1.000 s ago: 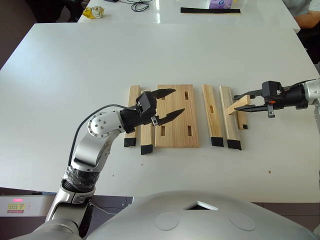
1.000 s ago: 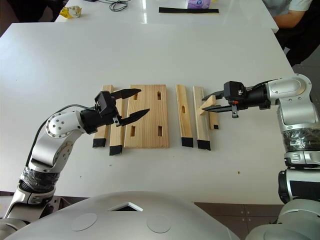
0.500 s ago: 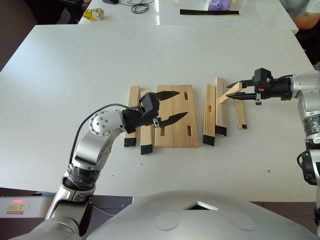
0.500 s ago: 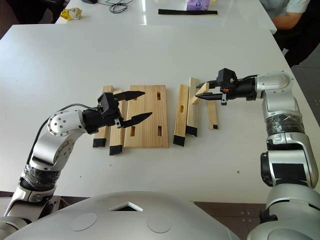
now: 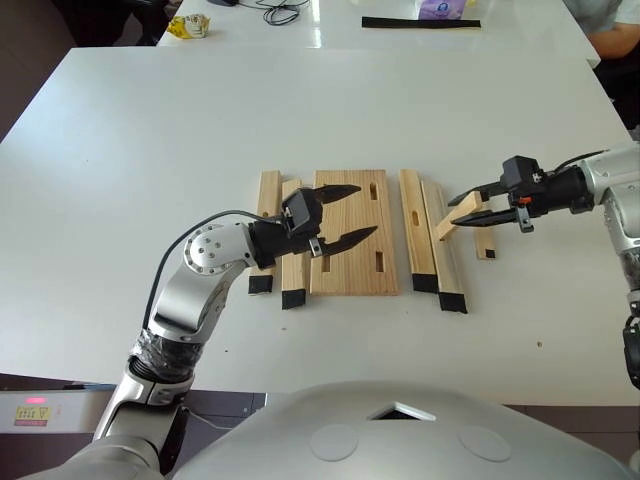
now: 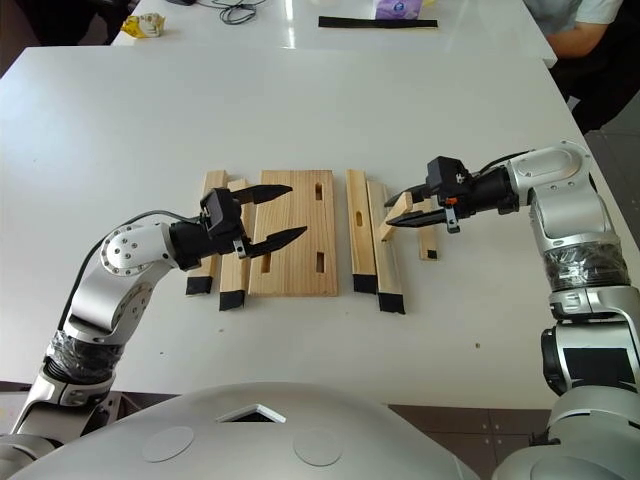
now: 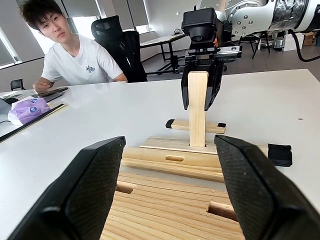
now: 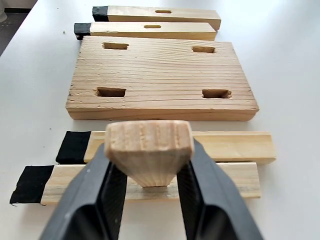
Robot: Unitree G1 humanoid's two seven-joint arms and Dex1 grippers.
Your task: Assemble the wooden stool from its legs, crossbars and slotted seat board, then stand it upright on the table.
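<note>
Here, right tool (image 5: 458, 209) grips a crossbar (image 5: 445, 230) over two legs (image 5: 412, 240); left tool (image 5: 366, 208) gapes above seat board (image 5: 360, 272).

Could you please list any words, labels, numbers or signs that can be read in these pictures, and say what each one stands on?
No text can be read.
Purple pack on the far table: print too small to read.
Yellow packet on the far table: markings blurred.
Panel with a red light below the near table edge: too small to read.
Seat board and legs: bare wood, no print.
</note>
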